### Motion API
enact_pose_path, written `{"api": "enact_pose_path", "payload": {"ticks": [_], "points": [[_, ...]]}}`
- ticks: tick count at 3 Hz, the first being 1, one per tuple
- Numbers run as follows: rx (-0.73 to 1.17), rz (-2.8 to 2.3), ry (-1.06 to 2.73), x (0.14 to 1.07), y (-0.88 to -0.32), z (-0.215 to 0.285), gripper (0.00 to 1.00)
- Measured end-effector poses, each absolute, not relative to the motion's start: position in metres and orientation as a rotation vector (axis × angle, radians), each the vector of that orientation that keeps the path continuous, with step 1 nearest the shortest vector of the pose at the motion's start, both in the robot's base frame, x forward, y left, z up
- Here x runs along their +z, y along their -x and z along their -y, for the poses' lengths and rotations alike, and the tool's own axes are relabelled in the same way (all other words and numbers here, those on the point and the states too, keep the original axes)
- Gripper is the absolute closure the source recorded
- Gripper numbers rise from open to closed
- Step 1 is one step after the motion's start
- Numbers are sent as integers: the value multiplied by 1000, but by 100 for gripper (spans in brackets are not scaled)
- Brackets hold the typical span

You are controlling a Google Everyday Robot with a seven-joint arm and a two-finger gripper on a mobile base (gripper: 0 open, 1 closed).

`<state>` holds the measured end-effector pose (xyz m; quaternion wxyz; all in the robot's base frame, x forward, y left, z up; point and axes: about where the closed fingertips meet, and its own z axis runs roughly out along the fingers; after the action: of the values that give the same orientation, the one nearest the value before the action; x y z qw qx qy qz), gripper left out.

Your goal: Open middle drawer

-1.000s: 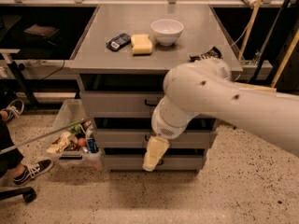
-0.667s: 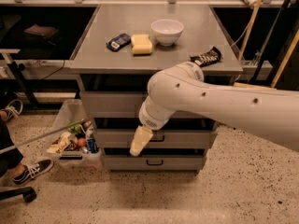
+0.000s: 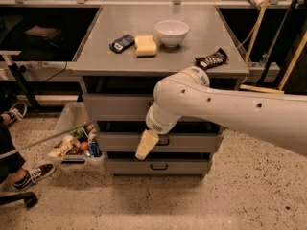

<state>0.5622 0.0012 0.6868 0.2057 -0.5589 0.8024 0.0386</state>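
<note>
Now hand (image 3: 146, 145) shifted, before the middle drawer (image 3: 201, 143), just left of its handle (image 3: 164, 141), grip state cannot be told.

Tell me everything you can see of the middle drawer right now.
The middle drawer is wide, shallow and grey, metal by its look, the second of three under the grey top. Its flat front sits level, with dark gaps above and below. A small black bar handle at its centre is partly hidden by the arm. It does not look pulled out. The pincer hangs before the front, just left of the handle; whether it touches cannot be told.
</note>
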Motion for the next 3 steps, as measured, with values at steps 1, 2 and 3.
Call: {"api": "enact_pose_path", "payload": {"ticks": [1, 2, 3], "points": [[135, -2320, 1442, 644, -575, 62, 0], [167, -2366, 1320, 607, -582, 126, 0], [167, -2365, 1320, 607, -582, 125, 0]]}}
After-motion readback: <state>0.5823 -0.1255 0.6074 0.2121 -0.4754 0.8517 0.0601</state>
